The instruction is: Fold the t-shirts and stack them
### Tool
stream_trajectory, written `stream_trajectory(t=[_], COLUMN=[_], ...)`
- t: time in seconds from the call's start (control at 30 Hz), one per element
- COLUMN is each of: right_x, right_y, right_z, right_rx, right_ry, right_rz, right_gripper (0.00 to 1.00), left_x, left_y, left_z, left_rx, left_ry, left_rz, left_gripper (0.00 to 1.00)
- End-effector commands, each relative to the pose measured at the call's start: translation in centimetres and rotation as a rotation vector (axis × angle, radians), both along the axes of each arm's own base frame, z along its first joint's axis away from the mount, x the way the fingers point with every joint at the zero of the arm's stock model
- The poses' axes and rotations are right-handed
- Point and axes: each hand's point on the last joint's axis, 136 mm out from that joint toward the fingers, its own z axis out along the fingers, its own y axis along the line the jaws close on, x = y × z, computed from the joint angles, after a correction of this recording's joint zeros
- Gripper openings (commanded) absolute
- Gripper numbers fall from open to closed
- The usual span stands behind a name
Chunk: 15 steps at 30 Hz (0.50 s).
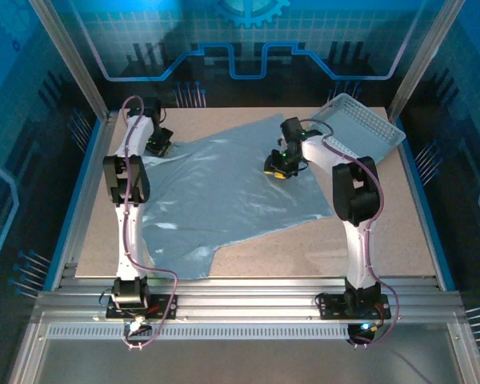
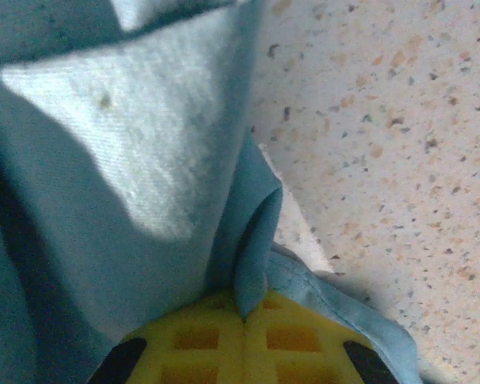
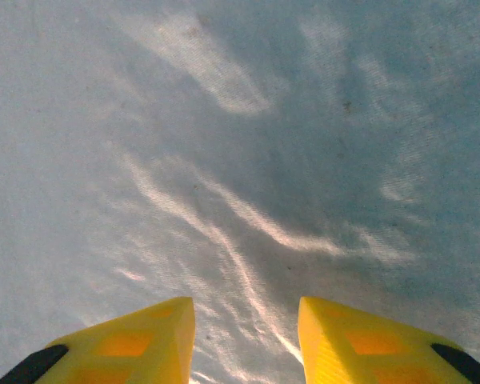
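Clamped on a fold of t-shirt (image 1: 224,200) at left tool (image 2: 244,320); parted and empty over flat cloth at right tool (image 3: 246,320).
Found spread on table (image 1: 384,240), lying mostly to the right of left tool and directly under right tool, with long axis running from right tool back toward the arm bases. Judged closest free edge: just right of right tool.

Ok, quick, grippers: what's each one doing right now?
Left gripper: closed on a fold of the pale grey-blue cloth t-shirt.
Right gripper: open, holding nothing, over the t-shirt.
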Motion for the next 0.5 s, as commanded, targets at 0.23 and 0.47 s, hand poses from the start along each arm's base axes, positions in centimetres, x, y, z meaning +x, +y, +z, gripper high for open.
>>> stream_trajectory(t=[0.23,0.47], right_x=[0.1,-0.1], right_y=[0.0,0.1], right_z=[1.7,1.6], right_rx=[0.030,0.040], right_ry=[-0.026,-0.016], right_rz=[-0.003,-0.002], right_gripper=[0.40,0.40], left_x=[5.6,4.1], left_y=[-3.3,-4.3], left_z=[13.5,10.2], left_rx=[0.189,0.281], left_ry=[-0.498,-0.483], left_rz=[-0.191,-0.244], left_gripper=[0.00,0.23])
